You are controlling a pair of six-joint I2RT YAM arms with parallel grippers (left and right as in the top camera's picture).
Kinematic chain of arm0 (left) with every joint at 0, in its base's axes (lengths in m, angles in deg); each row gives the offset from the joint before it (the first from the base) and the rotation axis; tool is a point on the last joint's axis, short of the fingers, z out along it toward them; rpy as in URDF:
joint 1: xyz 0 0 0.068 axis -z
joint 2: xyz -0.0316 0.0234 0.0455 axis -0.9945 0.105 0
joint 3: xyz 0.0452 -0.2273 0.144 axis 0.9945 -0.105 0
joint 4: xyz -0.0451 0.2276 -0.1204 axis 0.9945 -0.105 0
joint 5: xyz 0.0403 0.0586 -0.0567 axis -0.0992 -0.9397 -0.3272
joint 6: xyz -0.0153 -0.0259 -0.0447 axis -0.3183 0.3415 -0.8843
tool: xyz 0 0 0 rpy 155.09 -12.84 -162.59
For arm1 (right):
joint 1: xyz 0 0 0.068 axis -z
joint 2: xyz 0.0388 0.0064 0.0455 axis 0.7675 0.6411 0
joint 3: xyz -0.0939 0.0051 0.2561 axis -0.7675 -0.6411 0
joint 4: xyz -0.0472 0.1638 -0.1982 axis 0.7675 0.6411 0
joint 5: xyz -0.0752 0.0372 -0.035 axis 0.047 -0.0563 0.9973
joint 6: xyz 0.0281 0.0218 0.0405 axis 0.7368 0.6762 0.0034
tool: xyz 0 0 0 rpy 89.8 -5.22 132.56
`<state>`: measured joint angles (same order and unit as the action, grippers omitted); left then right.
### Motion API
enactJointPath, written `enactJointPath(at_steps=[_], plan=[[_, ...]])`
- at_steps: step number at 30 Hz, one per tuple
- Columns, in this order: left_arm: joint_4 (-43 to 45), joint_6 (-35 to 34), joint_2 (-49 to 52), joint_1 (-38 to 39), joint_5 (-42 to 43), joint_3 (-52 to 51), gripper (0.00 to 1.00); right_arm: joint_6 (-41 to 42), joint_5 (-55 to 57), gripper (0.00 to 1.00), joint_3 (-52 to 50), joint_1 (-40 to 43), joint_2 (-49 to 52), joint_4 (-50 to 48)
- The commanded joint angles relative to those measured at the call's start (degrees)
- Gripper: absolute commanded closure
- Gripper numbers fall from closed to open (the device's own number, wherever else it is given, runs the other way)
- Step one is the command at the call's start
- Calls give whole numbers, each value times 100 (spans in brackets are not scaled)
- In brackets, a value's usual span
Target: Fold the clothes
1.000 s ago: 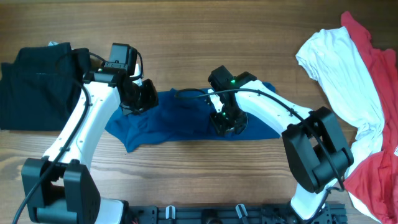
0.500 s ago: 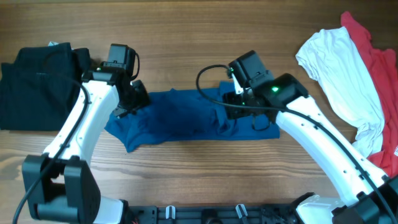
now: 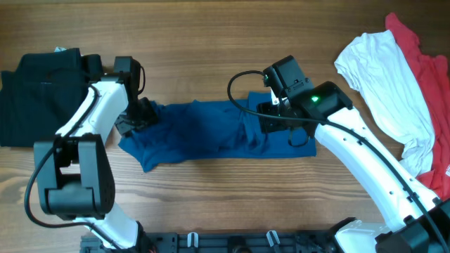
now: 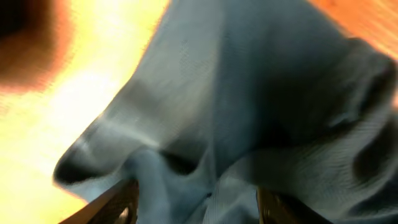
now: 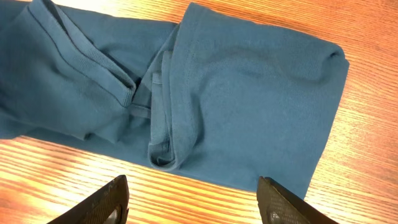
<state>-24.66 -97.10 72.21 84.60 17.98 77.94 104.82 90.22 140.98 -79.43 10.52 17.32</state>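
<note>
Lying bunched on table [image 3: 211, 42], blue shirt [image 3: 204, 133] beneath both wide, empty jaws.

Warm brown wood-grain table [image 3: 211, 42] under even light

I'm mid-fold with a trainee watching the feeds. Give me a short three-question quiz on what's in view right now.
1. Which garment lies spread out in the middle of the overhead view? A) black B) blue shirt C) white
2. True or false: the right end effector is clamped on the shirt's collar.
3. Fill in: at the right side, the white garment lies partly over a ___ one.

Key:
1. B.
2. False. The right end effector hangs open above the shirt, gripping nothing.
3. Red. It is the red garment.
</note>
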Motion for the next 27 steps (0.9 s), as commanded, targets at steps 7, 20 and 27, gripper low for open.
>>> enactJointPath(at_steps=[7, 20, 27], plan=[[590, 1180, 74, -15, 389, -291, 39, 90, 120, 33, 39, 9, 33, 11], [1248, 1178, 74, -15, 1014, -1130, 44, 136, 118, 32, 39, 9, 33, 11], [1239, 1174, 74, -15, 1014, -1130, 37, 232, 120, 32, 39, 9, 33, 48]])
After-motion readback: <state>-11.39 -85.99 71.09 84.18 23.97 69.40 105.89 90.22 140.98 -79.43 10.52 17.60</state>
